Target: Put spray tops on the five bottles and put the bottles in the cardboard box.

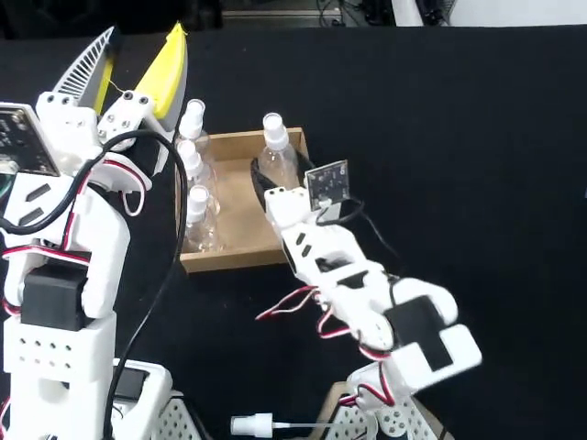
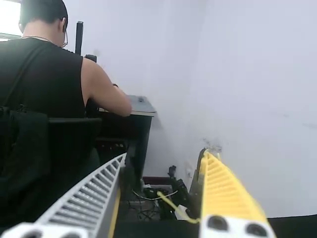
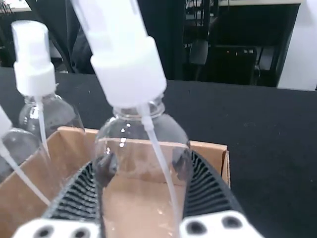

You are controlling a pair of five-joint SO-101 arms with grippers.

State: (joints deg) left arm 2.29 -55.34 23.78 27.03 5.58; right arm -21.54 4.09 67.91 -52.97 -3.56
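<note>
The right gripper is gripping a clear bottle, its black ribbed jaws pressing on either side of the bottle's body. A white spray top is sitting on the neck, with its dip tube running down inside. The bottle is standing upright over the inside of the cardboard box, near the corner away from the arms. Whether its base is resting on the box floor cannot be told.

Three other bottles are lining the opposite wall of the box in a row, each wearing a white top. Outside the box, a loose spray top is lying on its side on the black table, down between the bases of the two arms and well apart from the box.

The left gripper is hanging raised beside the box, pointing up and away from the table. Its grey and yellow jaws are spread apart with nothing between them.

Judging by this, four of the five bottles are capped, and three are in place with the fourth being set in. What seems left is releasing this one, then fitting the loose top to a fifth bottle and boxing it.
</note>
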